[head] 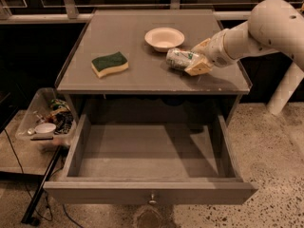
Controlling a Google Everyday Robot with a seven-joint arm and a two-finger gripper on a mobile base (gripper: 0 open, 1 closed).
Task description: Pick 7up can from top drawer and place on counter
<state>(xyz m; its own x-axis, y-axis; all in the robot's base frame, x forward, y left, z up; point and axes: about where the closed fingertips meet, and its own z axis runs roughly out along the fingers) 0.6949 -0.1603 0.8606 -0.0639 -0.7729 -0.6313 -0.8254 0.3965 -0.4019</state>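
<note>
The 7up can point(178, 58), silvery with green markings, lies on its side at the right of the counter point(137, 75), just in front of the white bowl. My gripper point(195, 61) reaches in from the right and is shut on the can, with one tan finger point(198, 68) in front of it. I cannot tell whether the can rests on the counter or hangs just above it. The top drawer point(149, 191) stands pulled open below, and its inside shows nothing in it.
A white bowl point(164, 38) sits at the back centre of the counter. A green and yellow sponge point(109, 63) lies at the left. A clear bin point(45, 122) of clutter stands on the floor left of the drawer. A white post point(285, 91) stands at the right.
</note>
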